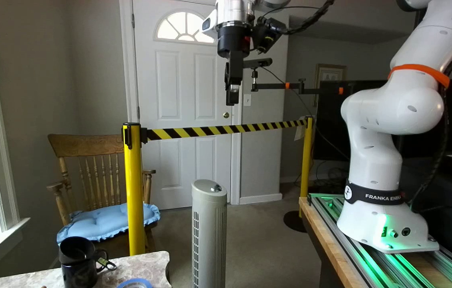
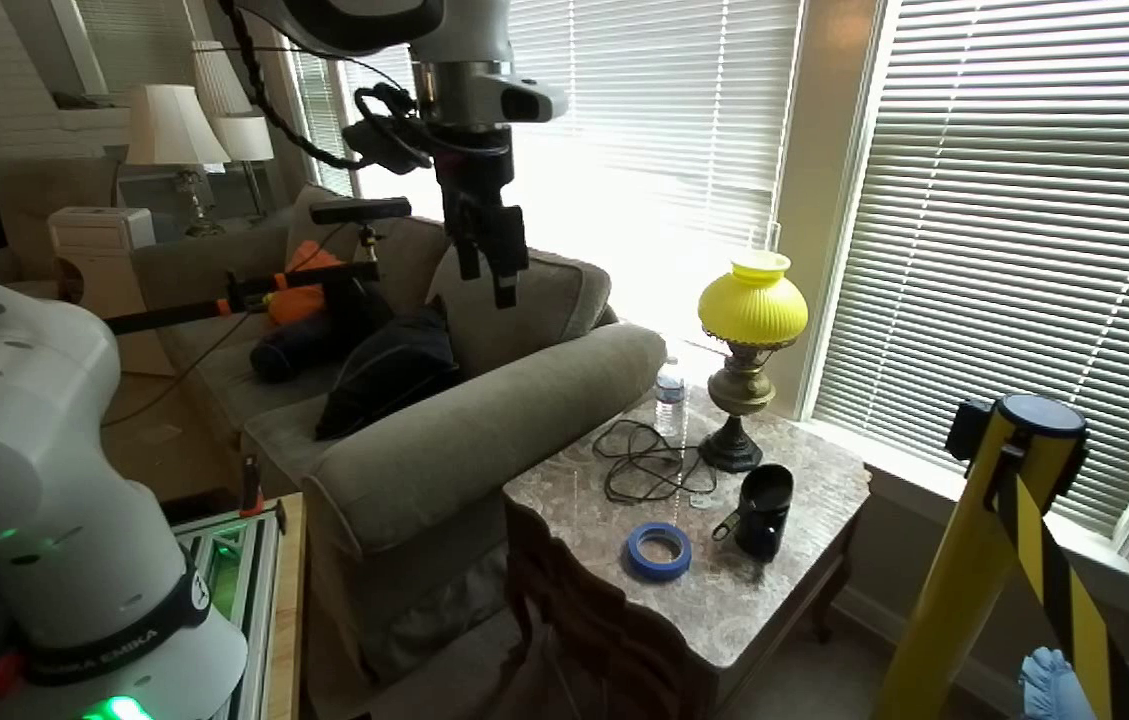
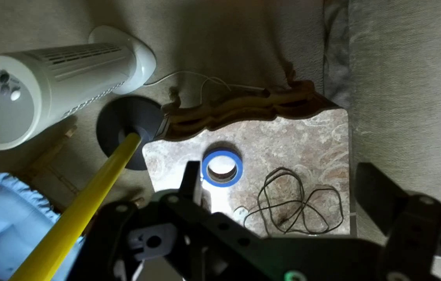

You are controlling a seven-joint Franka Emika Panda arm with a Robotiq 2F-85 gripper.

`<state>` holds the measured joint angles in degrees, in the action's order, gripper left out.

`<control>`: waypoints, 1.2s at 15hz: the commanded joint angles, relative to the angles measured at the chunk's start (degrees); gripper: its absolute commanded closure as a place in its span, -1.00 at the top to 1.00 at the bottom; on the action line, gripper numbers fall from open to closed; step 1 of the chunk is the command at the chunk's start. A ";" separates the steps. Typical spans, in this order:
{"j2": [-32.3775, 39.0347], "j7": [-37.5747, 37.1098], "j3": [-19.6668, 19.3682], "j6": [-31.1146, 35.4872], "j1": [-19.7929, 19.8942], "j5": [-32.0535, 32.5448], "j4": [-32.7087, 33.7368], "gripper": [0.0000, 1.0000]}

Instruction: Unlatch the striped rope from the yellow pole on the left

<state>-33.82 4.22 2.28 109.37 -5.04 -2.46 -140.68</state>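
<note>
Striped rope [image 1: 226, 129]: mid-frame, joined to yellow pole [image 1: 134, 192] at left
Gripper [image 3: 279, 175]: jaws wide apart
Black mug [image 1: 78, 273]: lower left, inside too dark to tell

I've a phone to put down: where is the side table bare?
The side table is free between blue tape, cable and sofa arm, and at the corner by the yellow pole. Crowded: around yellow lamp, bottle and cable.

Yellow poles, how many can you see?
2: in an exterior view, the near yellow pole in front of the wooden chair and the far yellow pole by the workbench; others may be hidden.
</note>
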 commanded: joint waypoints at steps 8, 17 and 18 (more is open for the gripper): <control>16.62 31.71 -13.10 21.75 0.86 4.53 7.53 1.00; 34.37 28.84 -13.23 23.16 7.11 0.68 23.69 1.00; 35.71 27.19 -12.99 23.34 7.82 0.93 24.88 1.00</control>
<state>-3.98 35.39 -11.94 132.19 0.55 -0.39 -121.13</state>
